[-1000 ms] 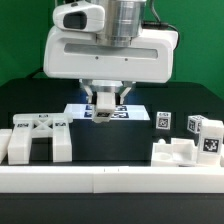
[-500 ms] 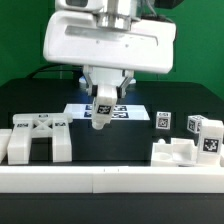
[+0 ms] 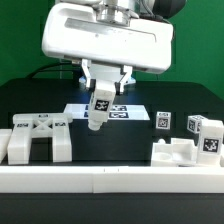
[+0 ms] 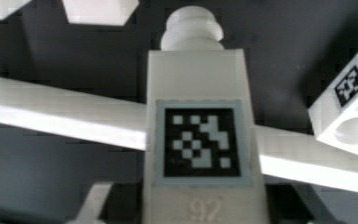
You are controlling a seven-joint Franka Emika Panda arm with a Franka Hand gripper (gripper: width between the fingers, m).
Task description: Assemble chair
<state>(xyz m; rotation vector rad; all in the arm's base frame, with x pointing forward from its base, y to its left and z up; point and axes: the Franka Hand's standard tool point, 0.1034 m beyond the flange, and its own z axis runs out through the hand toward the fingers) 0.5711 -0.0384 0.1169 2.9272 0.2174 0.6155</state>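
Exterior view: at centre frame, the robot's jaws grip a white tagged chair leg (image 3: 99, 108), tilted, above the black worktop (image 3: 110, 148). Another chair piece (image 3: 35, 137) sits lower left, more pieces (image 3: 185, 152) lower right.

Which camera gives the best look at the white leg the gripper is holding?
The wrist view: the leg fills the frame, with its square tag and rounded peg end clear. The exterior view shows it small and tilted, hanging from the gripper.
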